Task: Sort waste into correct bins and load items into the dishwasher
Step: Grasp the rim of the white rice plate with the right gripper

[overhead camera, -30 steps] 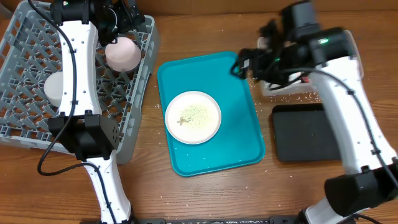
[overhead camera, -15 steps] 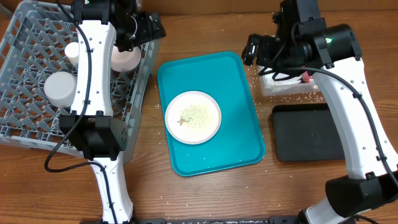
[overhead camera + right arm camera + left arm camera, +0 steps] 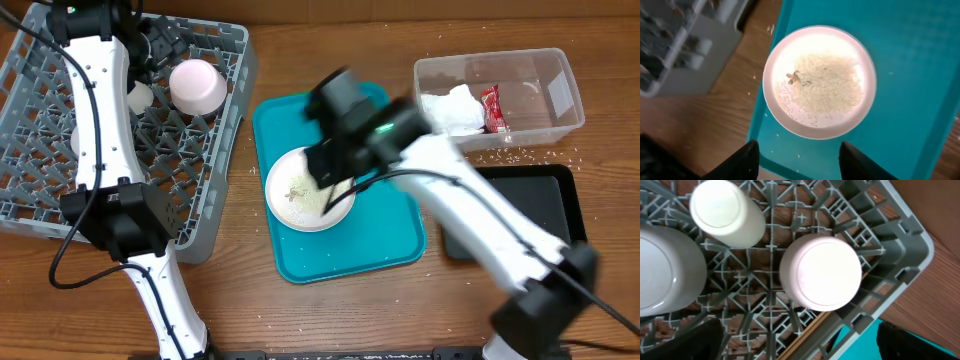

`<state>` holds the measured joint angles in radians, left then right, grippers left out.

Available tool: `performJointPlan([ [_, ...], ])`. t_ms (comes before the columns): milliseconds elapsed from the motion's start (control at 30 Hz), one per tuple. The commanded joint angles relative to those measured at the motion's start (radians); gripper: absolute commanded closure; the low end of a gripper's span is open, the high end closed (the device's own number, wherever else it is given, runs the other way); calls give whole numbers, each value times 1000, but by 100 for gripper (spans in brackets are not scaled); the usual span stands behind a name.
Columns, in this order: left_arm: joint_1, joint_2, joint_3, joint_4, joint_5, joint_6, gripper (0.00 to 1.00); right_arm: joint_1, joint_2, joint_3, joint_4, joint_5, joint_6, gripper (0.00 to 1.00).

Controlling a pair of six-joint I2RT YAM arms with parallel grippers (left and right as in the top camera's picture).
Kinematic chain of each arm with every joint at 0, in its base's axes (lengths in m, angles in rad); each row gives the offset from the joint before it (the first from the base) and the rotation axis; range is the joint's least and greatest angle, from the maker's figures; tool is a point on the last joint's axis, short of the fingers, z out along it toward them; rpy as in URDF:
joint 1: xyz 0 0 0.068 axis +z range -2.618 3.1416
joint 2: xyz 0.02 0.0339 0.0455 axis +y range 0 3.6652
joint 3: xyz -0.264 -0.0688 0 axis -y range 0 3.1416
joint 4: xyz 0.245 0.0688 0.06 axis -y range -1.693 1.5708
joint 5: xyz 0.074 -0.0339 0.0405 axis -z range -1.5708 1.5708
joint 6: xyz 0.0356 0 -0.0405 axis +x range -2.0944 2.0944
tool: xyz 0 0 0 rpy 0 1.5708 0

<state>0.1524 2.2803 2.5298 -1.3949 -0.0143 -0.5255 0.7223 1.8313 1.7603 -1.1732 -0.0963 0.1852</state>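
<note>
The grey dish rack [image 3: 225, 150] at the left holds an upturned pale bowl [image 3: 197, 86], a small white cup [image 3: 140, 96] and a large white bowl [image 3: 662, 270]. My left gripper [image 3: 165, 45] is open and empty above the pale bowl [image 3: 822, 272] and cup [image 3: 727, 212]. The white plate [image 3: 305, 190], covered in rice grains, lies on the teal tray [image 3: 380, 230]. My right gripper [image 3: 328, 175] is open and empty just over that plate [image 3: 820, 80]. The clear tub [image 3: 545, 95] holds the white napkin [image 3: 452, 110] and the red wrapper [image 3: 490, 108].
The shallow black tray [image 3: 535, 205] lies in front of the clear tub, partly hidden by my right arm. Loose rice grains [image 3: 510, 155] are scattered on the wood between them. A few grains lie on the teal tray [image 3: 900, 130].
My right arm swung left from the clear tub to over the small plate. My left gripper drew back from the pale bowl, which stays upturned in the rack.
</note>
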Motion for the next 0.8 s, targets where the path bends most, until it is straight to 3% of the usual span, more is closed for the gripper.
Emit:
performJointPlan([
  [0,13,-25,26,-16,-23,-20,0,101,113,-26,38,133,-35,46],
  [200,14,-25,26,-40,-67,-21,0,184,244,-26,107,175,-60,46],
  [767,11,-25,25,-68,-87,-21,0,203,377,-26,141,95,-60,54],
])
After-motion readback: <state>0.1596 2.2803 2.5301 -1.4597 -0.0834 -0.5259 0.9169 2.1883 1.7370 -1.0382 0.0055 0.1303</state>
